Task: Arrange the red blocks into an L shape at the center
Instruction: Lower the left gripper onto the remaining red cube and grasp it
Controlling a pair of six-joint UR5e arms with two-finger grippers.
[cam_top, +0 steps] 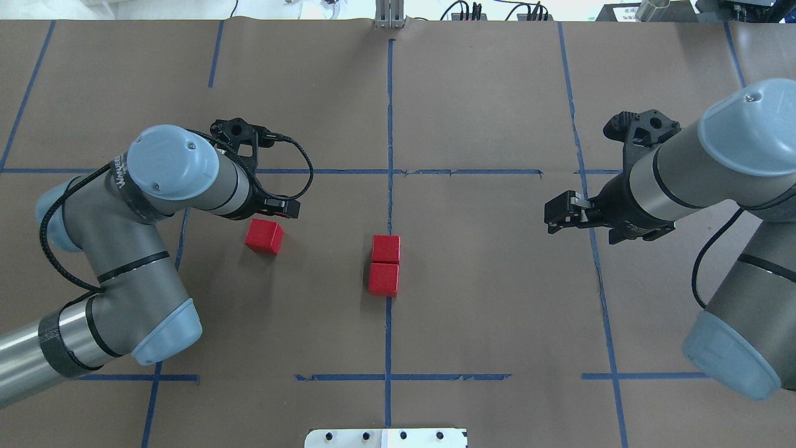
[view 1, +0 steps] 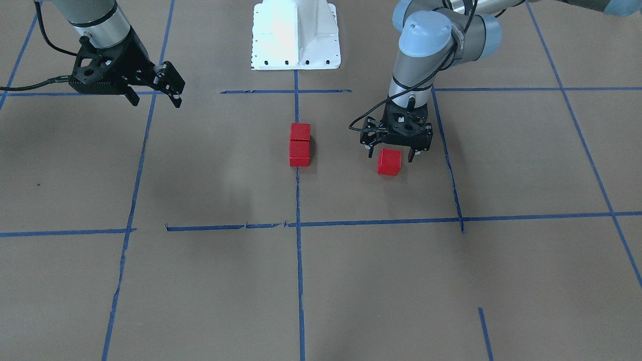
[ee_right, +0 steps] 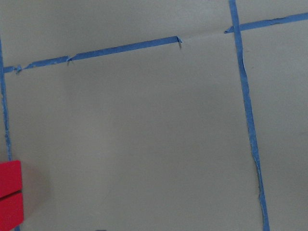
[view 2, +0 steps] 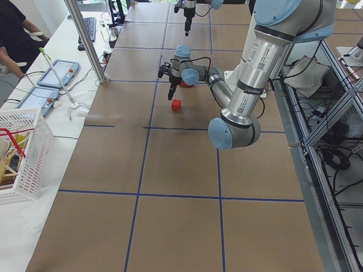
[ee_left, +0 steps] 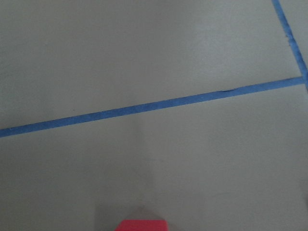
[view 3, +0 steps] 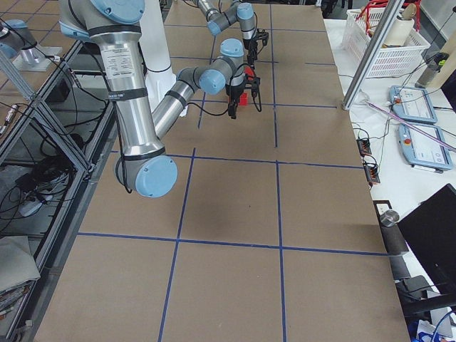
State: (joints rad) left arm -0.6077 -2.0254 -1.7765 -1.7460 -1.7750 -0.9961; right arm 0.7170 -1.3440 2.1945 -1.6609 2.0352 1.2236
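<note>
Two red blocks (view 1: pixel 300 132) (view 1: pixel 299 153) touch end to end on the vertical blue tape line of the center cell (view 1: pixel 225 165). In the overhead view they are the far block (cam_top: pixel 386 248) and the near block (cam_top: pixel 383 279). The third red block (view 1: pixel 389 162) (cam_top: pixel 264 236) lies apart in the same cell, on the robot's left. My left gripper (view 1: pixel 390 155) (cam_top: pixel 277 208) is open, low over this block's robot-side edge, a finger on each side. My right gripper (view 1: pixel 155 95) (cam_top: pixel 563 214) is open and empty, raised near the cell's other edge.
The white robot base plate (view 1: pixel 296 35) stands at the table's robot side. A white basket (view 2: pixel 20 153), tablets and a metal post (view 2: pixel 85 39) are on the operators' side of the table. Blue tape lines divide the brown paper.
</note>
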